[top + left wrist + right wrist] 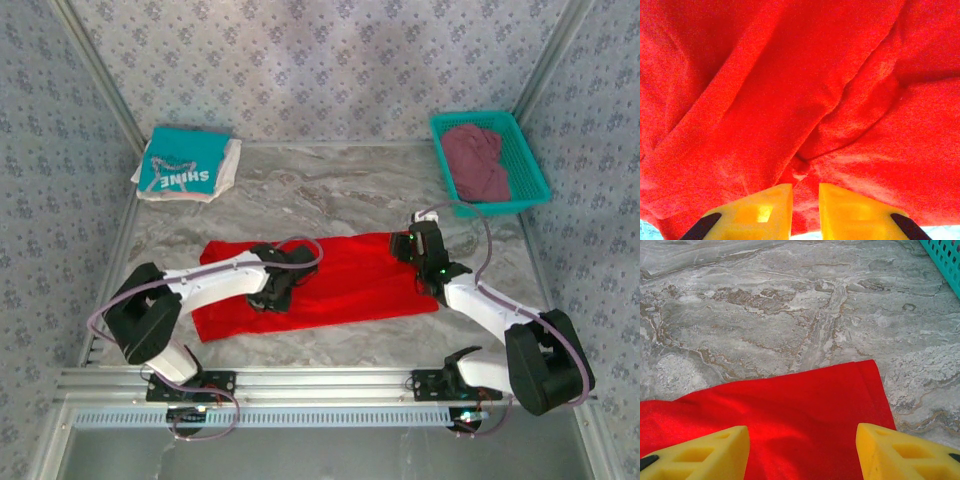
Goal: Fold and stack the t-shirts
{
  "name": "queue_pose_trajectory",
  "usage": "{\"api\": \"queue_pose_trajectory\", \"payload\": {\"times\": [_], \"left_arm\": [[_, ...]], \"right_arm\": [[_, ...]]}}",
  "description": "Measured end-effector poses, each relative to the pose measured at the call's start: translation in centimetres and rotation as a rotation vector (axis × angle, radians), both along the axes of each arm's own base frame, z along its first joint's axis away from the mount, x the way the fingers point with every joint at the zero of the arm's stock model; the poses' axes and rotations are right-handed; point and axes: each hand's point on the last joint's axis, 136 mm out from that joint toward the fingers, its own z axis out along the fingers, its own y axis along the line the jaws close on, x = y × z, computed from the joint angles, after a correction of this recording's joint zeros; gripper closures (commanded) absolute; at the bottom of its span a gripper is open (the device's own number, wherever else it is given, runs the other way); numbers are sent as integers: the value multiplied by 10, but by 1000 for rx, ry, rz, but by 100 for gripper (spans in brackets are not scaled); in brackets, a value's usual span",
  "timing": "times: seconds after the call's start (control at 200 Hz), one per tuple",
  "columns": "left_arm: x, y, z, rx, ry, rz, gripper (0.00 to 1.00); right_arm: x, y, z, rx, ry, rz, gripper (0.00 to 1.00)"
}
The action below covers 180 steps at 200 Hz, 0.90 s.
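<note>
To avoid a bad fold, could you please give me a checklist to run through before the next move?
1. Red shirt flat: not ok, creased at the left gripper.
2. Left gripper holding cloth: cannot tell, a ridge sits between near-closed fingers.
3. Right gripper open above shirt's corner: ok.
4. Teal shirt folded, out of the way: ok.
5. Maroon shirt in basket: ok.

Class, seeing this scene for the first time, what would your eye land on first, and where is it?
The bright red t-shirt spread across the middle of the marble table grabs attention, with the left pincer slightly open over its creases and the right pincer open over its corner. Next come the teal SHINE shirt at far left and the teal basket holding a maroon shirt at far right.
</note>
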Motion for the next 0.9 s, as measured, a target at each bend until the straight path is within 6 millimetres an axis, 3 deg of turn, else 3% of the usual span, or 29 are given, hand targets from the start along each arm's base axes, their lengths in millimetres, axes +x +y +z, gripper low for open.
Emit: {"api": "queue_pose_trajectory", "payload": {"times": [0.17, 0.265, 0.55, 0.849, 0.899], "left_arm": [[-5, 7, -11, 32, 24, 3, 78], [-6, 12, -18, 46, 36, 12, 72], [-3, 26, -28, 78, 49, 45, 72], [8, 33, -27, 90, 19, 58, 84], [9, 34, -26, 96, 14, 56, 90]], "right_arm": [[0, 0, 0, 0, 0, 0, 39], [0, 0, 0, 0, 0, 0, 39], [0, -2, 0, 0, 0, -4, 39], [0, -2, 0, 1, 0, -5, 39], [0, -1, 0, 1, 0, -4, 39]]}}
